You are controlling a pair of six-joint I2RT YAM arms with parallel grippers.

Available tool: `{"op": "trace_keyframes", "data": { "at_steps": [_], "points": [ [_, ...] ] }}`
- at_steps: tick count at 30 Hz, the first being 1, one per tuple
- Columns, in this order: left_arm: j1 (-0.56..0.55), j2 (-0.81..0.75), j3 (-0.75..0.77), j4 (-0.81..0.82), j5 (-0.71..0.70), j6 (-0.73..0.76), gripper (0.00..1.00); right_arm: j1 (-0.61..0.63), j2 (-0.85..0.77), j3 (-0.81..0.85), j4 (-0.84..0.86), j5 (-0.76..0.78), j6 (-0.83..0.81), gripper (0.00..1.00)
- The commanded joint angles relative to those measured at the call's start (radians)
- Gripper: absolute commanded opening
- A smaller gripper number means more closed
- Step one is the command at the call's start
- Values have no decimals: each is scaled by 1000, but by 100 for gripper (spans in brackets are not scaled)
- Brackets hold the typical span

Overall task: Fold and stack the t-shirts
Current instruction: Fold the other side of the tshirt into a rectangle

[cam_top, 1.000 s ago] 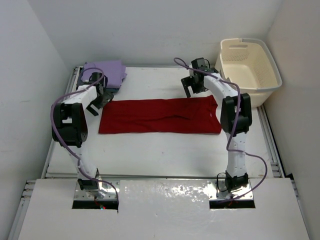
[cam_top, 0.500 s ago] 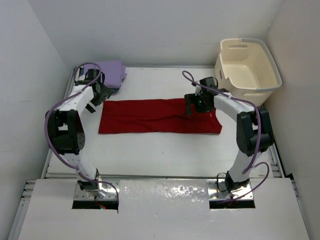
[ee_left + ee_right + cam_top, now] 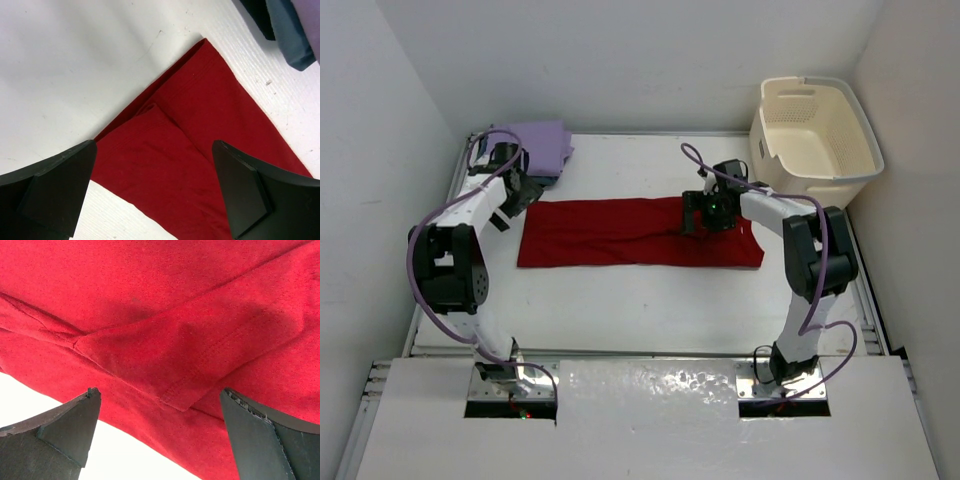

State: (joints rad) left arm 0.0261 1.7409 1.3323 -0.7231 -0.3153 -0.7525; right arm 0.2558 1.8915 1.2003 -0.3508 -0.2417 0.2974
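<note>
- Red shirt (image 3: 620,232) lies flat mid-table, folded into a long band running left to right.
- Left gripper (image 3: 513,195) hangs over the band's far-left corner, jaws spread wide and nothing between them.
- Right gripper (image 3: 704,214) sits low over the band's right part, jaws wide apart, with a folded flap of cloth directly below.
- Purple shirt (image 3: 542,146) tops a pile in the far-left corner, with the teal shirt (image 3: 292,42) and black shirt (image 3: 257,15) showing at its edge.
- White table (image 3: 640,300), white walls, and a cream basket (image 3: 820,172) at the far right.
</note>
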Motion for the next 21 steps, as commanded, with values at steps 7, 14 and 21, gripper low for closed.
{"op": "trace_keyframes", "data": {
  "at_steps": [7, 14, 21],
  "points": [
    [8, -52, 4, 8, -25, 31, 100, 34, 43, 42, 81, -41, 51, 99],
    [9, -57, 7, 8, -10, 50, 100, 37, 95, 96, 200, -45, 126, 99],
    [9, -87, 18, 16, 36, 67, 100, 66, 213, 304, 309, -15, 198, 99]
  ]
}}
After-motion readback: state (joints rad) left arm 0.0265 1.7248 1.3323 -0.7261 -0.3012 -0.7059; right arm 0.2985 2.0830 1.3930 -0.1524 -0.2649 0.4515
